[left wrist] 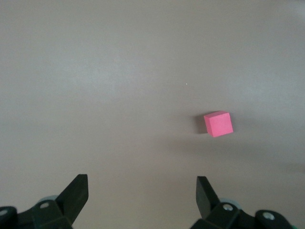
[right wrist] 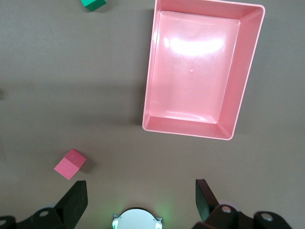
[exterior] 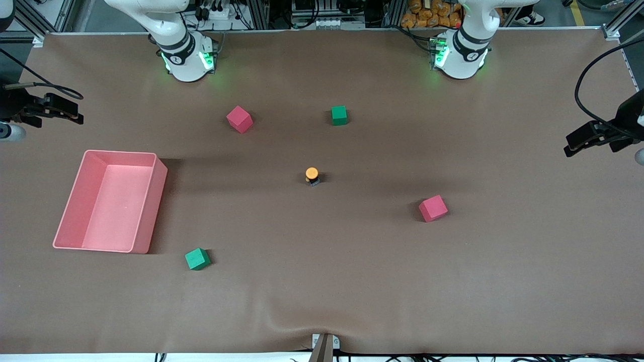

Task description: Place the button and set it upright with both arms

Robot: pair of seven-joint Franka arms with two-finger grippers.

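- While both white jointed arms wait pulled back at the table's ends, one small push-button (exterior: 312, 176) with a round orange cap on a black blocky body stands upright near the middle of the brown table (exterior: 322, 291), cap up, touching nothing.
- Two red foam cubes: one (exterior: 239, 119) lies farther from the front camera than the button, toward the right arm's end; the other (exterior: 433, 208) lies nearer to the camera, toward the left arm's end.
- Two green foam cubes: one (exterior: 339, 115) lies farther from the camera than the button; the other (exterior: 197, 259) lies nearer, just beside the near corner of the tray.
- One pink rectangular plastic tray (exterior: 151, 201) with upright walls sits at the right arm's end, with nothing in it.
- No brand, label or writing can be read on any of these things.
- Left gripper (left wrist: 142, 191): black fingers spread fully wide, holding and touching nothing; it hangs over bare table at the left arm's end, with a red foam cube (left wrist: 218, 123) in its wrist view.
- Right gripper (right wrist: 141, 193): fingers likewise spread fully wide, with nothing between them; it hangs at the right arm's end, its wrist view taking in the pink tray (right wrist: 150, 71), a red cube (right wrist: 70, 163) and the edge of a green cube (right wrist: 93, 4).
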